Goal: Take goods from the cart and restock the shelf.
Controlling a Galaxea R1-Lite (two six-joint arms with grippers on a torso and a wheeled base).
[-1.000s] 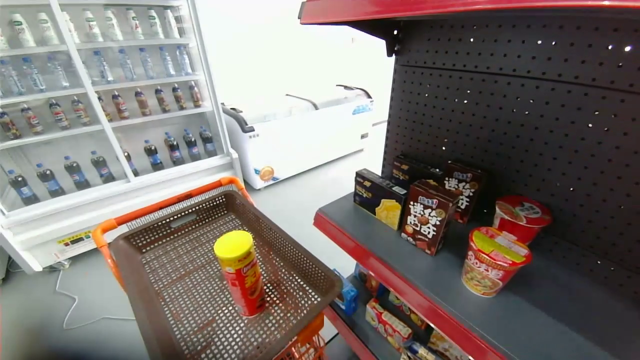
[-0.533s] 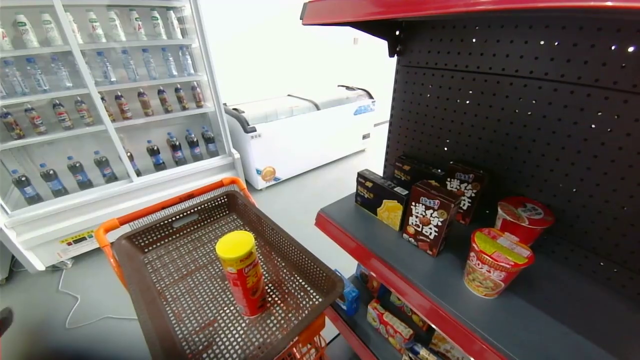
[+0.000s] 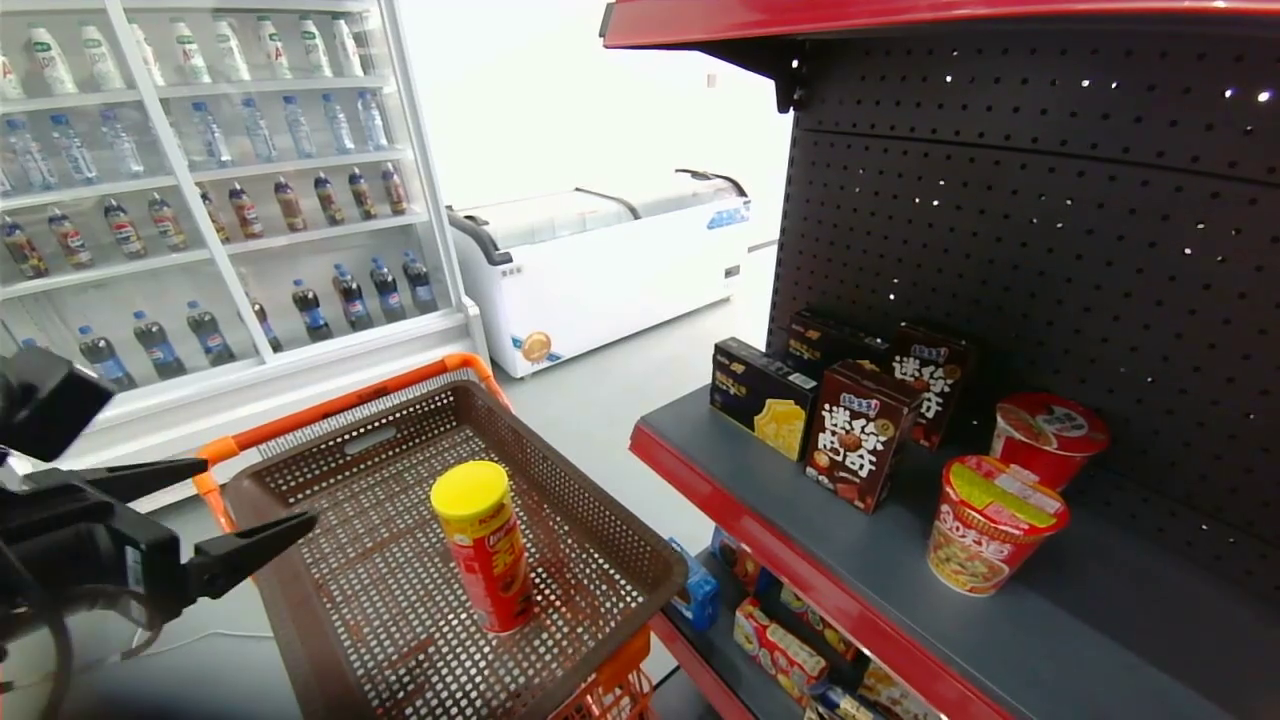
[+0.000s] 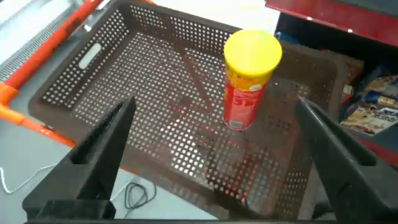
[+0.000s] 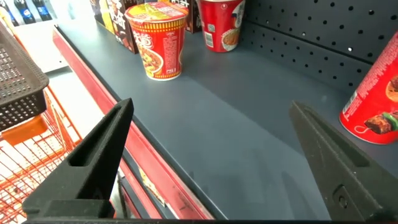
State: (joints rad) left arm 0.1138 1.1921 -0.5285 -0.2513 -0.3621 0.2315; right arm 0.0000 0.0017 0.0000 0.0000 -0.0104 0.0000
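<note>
A red chip can with a yellow lid [image 3: 485, 545] stands upright in the brown perforated cart basket [image 3: 610, 515]. My left gripper [image 3: 260, 492] hangs open just over the basket's left rim, well left of the can. From the left wrist, that gripper [image 4: 214, 109] has its fingers spread wide, with the can [image 4: 250, 81] ahead between them and untouched. My right gripper [image 5: 211, 109] is open and empty above the grey shelf board [image 5: 249, 130], where another red can [image 5: 376, 93] stands by the pegboard.
The shelf [image 3: 780, 520] carries dark snack boxes [image 3: 855, 445] and two red cup noodles [image 3: 990, 525], with bare board to their right. A red front lip [image 3: 800, 580] edges it. A drinks fridge [image 3: 200, 200] and a chest freezer [image 3: 600, 265] stand behind the cart.
My left arm has come into the head view from the left, and its open gripper now reaches the basket's left rim. The can and shelf goods have not moved.
</note>
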